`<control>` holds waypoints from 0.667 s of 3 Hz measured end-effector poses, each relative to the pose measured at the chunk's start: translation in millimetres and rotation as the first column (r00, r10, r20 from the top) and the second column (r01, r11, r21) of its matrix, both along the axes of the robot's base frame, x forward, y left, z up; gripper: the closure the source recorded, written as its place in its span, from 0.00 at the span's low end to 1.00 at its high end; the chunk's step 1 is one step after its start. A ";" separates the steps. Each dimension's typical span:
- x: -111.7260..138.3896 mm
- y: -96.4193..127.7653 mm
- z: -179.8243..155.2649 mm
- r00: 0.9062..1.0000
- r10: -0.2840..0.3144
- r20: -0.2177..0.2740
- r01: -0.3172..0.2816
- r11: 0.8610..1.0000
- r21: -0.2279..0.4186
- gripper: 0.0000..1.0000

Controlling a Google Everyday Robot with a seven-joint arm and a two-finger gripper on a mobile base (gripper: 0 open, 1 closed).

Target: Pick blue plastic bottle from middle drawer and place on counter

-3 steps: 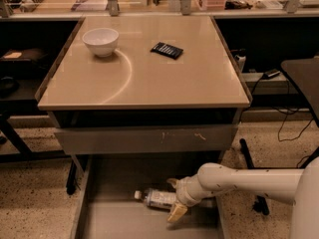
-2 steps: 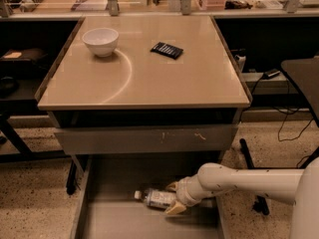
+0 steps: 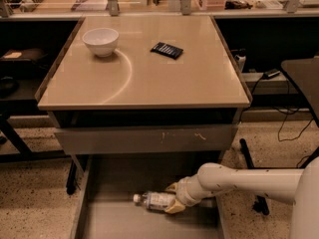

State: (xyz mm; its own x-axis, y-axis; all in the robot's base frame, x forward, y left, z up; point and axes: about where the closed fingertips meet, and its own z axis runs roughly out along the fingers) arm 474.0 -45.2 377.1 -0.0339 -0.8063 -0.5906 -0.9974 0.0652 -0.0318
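On the glossy beige-tan square counter (image 3: 149, 78), a white bowl (image 3: 100, 40) and a flat black calculator (image 3: 167, 50) are kept to the rear. Below, in the wide shallow grey middle drawer (image 3: 99, 225), the small clear bluish plastic bottle (image 3: 152, 200) is laid sideways. The two-finger gripper (image 3: 171, 199) is clamped across its body, seemingly for lifting.

White bowl (image 3: 100, 40) sits back-left on the counter (image 3: 149, 83), with a flat black calculator (image 3: 167, 50) well apart from it near the back middle, lying at an angle. Under the top there's a grey drawer front (image 3: 124, 139) with scratch marks. Speckled floor (image 3: 35, 203), and black cables (image 3: 288, 126) trailing on the right.
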 end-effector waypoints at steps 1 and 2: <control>0.0 0.0 0.0 1.000 0.000 0.000 0.000 1.000 0.000 1.00; -3.7 -2.2 10.5 1.000 0.013 0.000 -0.013 1.000 0.017 1.00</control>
State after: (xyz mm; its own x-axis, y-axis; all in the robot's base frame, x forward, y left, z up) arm 470.3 -47.4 387.7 -0.0237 -0.7966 -0.6040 -0.9981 0.0528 -0.0304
